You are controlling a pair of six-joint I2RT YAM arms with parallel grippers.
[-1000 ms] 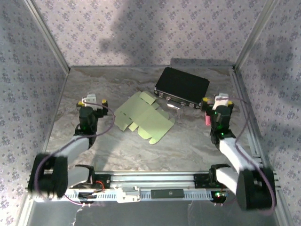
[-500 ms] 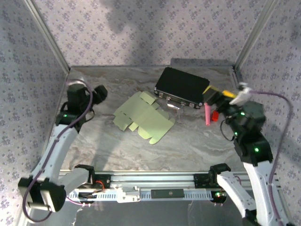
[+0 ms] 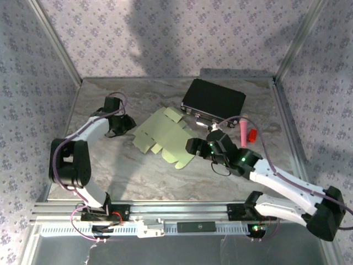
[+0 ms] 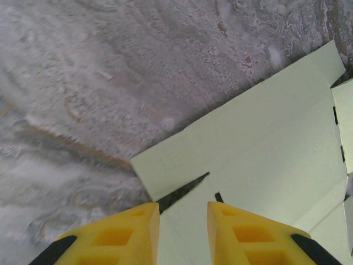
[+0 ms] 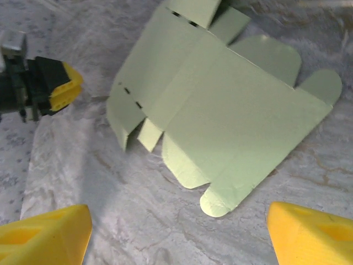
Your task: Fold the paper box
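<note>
The paper box [image 3: 168,138] lies flat on the marble table as a pale green die-cut sheet with flaps. My left gripper [image 3: 128,125] is at its left edge. In the left wrist view the yellow fingertips [image 4: 138,221] stand a narrow gap apart just over the sheet's [image 4: 265,143] corner flap, with card showing between them; my left gripper [image 4: 183,212] holds nothing. My right gripper [image 3: 192,147] is at the sheet's near right edge. In the right wrist view it [image 5: 179,232] is wide open, short of the rounded tabs of the box [image 5: 220,110].
A black rectangular box [image 3: 214,102] sits behind the sheet at the back right. A pink stick [image 3: 243,132] and a small red object [image 3: 252,135] lie to the right of it. Metal rails edge the table [image 3: 138,176], with patterned walls behind.
Both arms have swung in from the table's sides to the sheet, the left to its left edge, the right to its near right edge. The left jaws have narrowed.
</note>
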